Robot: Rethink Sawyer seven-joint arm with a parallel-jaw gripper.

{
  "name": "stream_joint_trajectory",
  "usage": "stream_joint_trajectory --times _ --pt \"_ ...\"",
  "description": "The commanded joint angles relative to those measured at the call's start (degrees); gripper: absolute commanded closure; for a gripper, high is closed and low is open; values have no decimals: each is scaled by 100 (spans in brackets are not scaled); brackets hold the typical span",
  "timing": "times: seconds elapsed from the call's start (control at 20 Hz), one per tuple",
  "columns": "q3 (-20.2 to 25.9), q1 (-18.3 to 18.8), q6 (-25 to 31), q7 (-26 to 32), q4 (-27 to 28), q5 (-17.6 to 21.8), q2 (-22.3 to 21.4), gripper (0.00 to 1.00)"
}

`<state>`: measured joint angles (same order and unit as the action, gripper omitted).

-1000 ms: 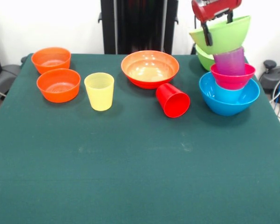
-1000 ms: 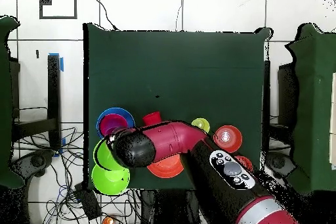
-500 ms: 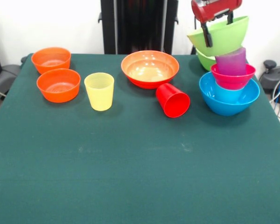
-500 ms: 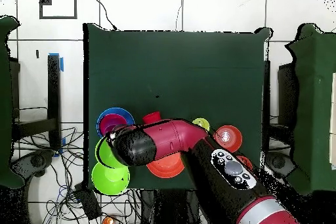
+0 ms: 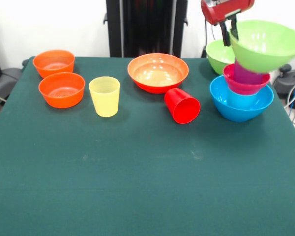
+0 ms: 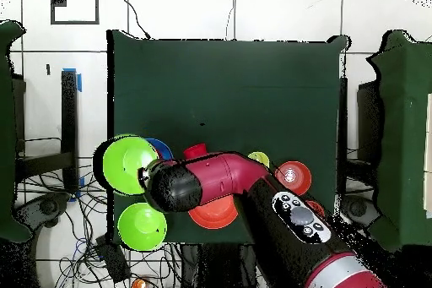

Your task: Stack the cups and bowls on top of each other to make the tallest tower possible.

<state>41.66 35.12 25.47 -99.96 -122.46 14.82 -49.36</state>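
Observation:
My gripper (image 5: 230,35) is shut on the left rim of a large lime green bowl (image 5: 265,46). The bowl tilts toward the front and rests its base on the purple cup (image 5: 247,75). That cup stands in the small magenta bowl (image 5: 246,85), which sits on a light blue cup in the large blue bowl (image 5: 241,105). In the overhead view the held green bowl (image 6: 125,163) covers most of this stack, and the arm (image 6: 219,179) hides the gripper. A second lime green bowl (image 5: 217,54) stands behind the stack. The red cup (image 5: 183,105) lies on its side.
A wide orange bowl (image 5: 157,73) sits mid-table at the back, with an upright yellow cup (image 5: 104,96) to its left. Two small orange bowls (image 5: 54,62) (image 5: 62,89) stand at the far left. The stack is close to the table's right edge.
The held green bowl swung to the right over the stack and now opens toward the front. It presses lower on the purple cup. The gripper itself barely shifted.

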Motion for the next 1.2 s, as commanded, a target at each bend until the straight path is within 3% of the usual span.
stream_joint_trajectory --times 0.05,1.2 --pt "-325 -80 531 -359 249 -50 154 100" --pt "-326 -75 537 -295 236 -4 81 100"
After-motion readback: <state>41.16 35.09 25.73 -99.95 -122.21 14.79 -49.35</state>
